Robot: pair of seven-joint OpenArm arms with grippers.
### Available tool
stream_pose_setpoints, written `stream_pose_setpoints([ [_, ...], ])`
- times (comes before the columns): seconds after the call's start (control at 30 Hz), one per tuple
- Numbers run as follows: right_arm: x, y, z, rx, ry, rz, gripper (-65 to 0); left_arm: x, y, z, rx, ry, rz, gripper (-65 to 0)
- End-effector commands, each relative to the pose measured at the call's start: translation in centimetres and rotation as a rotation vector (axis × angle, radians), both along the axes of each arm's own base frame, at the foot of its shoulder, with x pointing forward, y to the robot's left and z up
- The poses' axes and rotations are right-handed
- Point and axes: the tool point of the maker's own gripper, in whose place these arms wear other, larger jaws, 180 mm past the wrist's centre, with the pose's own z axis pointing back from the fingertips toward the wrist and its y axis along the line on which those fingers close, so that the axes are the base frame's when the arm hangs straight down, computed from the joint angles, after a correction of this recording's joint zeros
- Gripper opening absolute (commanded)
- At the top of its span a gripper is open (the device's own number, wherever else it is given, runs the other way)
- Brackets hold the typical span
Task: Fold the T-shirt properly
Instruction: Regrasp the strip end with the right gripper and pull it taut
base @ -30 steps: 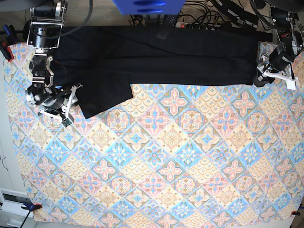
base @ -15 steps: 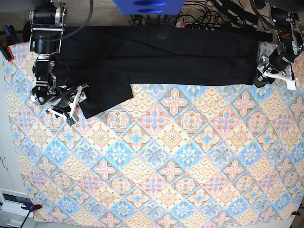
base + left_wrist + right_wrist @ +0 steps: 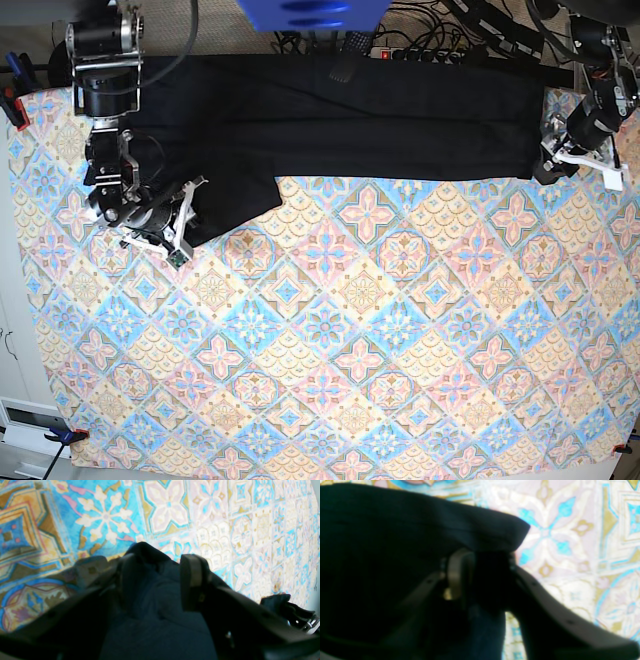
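Note:
The black T-shirt [image 3: 350, 115] lies stretched along the far edge of the table, with one sleeve flap hanging down at its left end. My right gripper [image 3: 186, 212] sits at the tip of that flap. In the right wrist view it [image 3: 486, 555] is closing on the dark cloth [image 3: 382, 542], whose hem drapes over the fingertips. My left gripper [image 3: 548, 165] is at the shirt's right-hand corner. The left wrist view shows it [image 3: 160, 562] open around a bunched fold of the T-shirt [image 3: 155, 610] that fills the space between the two fingers.
A tablecloth [image 3: 350, 330] patterned with blue, pink and yellow tiles covers the table. Behind the shirt are a blue object [image 3: 310, 12] and a tangle of cables with a power strip [image 3: 420, 50]. Clamps [image 3: 10, 100] hold the cloth at the table's edges.
My right gripper has moved right onto the sleeve flap and is closing on it; the flap's lower corner has drawn in. The left arm has not moved.

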Motion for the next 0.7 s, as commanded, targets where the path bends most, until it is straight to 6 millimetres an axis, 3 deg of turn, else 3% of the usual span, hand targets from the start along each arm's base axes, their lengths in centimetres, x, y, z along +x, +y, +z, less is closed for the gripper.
stream_pose_setpoints([
  [0.0, -0.9, 0.3, -0.6, -0.019, 0.041, 0.026, -54.5, 0.7, 0.6, 1.1, 0.020, -0.032, -0.010, -36.8],
  [0.1, -1.1, 0.2, -0.5, -0.020, 0.055, 0.021, -64.2, 0.7, 0.6, 1.1, 0.021, -0.033, -0.009, -36.8],
  [0.2, 0.6, 1.9, 2.6, 0.038, -0.032, 0.032, -64.6, 0.7, 0.6, 1.1, 0.022, -0.034, -0.008, -36.8],
  [0.5, -3.1, 1.9, 7.7, -0.004, -0.117, 0.096, -64.6, 0.8, 0.6, 1.2, 0.024, -0.036, -0.007, -36.8],
  [0.67, -7.3, 2.2, 8.4, -0.014, -0.111, 0.114, -64.6, 0.8, 0.6, 1.2, 0.024, -0.036, -0.007, -36.8],
])
